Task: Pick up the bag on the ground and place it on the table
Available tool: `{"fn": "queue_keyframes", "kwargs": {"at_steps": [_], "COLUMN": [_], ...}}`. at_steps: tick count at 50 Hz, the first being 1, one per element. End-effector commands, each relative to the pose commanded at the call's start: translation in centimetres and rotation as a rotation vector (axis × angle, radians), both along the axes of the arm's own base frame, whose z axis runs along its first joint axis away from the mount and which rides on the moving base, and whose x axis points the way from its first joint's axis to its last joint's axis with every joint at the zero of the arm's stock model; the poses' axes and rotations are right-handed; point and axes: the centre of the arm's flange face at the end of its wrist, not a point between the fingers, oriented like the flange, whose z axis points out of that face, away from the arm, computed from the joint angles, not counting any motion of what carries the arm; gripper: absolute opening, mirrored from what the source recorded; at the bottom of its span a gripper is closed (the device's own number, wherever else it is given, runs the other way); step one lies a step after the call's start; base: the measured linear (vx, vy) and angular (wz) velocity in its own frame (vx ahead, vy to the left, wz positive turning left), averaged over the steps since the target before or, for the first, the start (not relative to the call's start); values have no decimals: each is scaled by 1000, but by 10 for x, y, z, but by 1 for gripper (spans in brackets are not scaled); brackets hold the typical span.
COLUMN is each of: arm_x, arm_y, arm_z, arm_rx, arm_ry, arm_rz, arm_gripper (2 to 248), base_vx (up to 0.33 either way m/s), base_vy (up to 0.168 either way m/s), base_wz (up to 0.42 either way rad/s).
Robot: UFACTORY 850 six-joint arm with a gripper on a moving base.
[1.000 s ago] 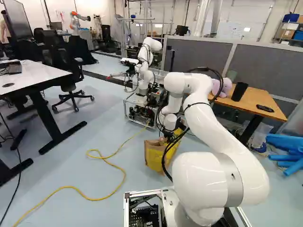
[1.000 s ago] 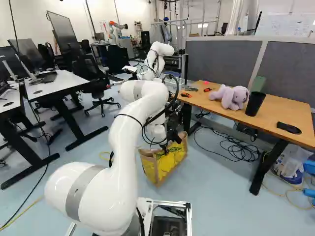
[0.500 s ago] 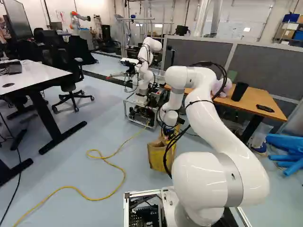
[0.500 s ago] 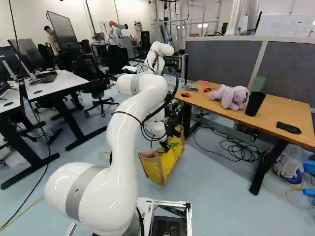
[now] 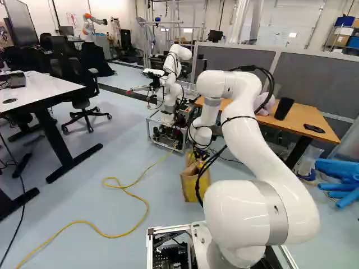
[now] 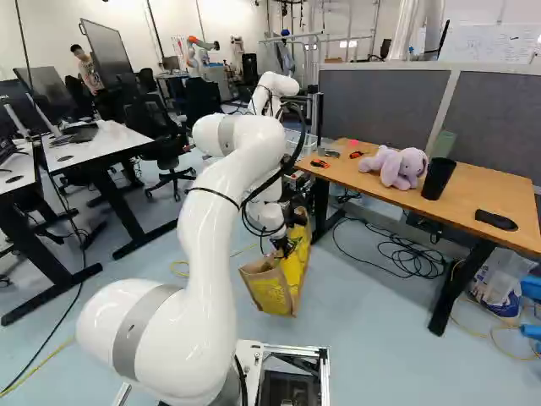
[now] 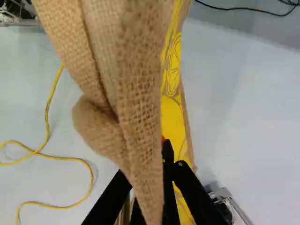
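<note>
We have yellow-and-burlap bag tilted under our gripper, low, near flr; can't tell if its bottom touches. Claw's holding bag: burlap pinched b/w both fingers in wrist view. Wooden table stands to bag's rt in rt base view, w/ plush elephant beside blk cup. Yellow cable on flr, apart from bag.
</note>
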Motion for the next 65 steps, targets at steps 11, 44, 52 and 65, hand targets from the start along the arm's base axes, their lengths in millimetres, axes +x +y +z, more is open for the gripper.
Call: {"fn": "queue_keyframes", "kwargs": {"at_steps": [11, 44, 52, 65], "arm_x": [-2, -10, -12, -15], "arm_y": [0, 1, 2, 2], "arm_z": [16, 65, 76, 95], "arm_rx": [-26, -39, -41, -45], "arm_ry": [0, -35, -45, -63], "arm_rz": [103, 124, 123, 123], "arm_gripper": [22, 22, 22, 22], "base_vx": [0, 0, 0, 0], "base_vy": [0, 0, 0, 0], "base_wz": [0, 0, 0, 0]}}
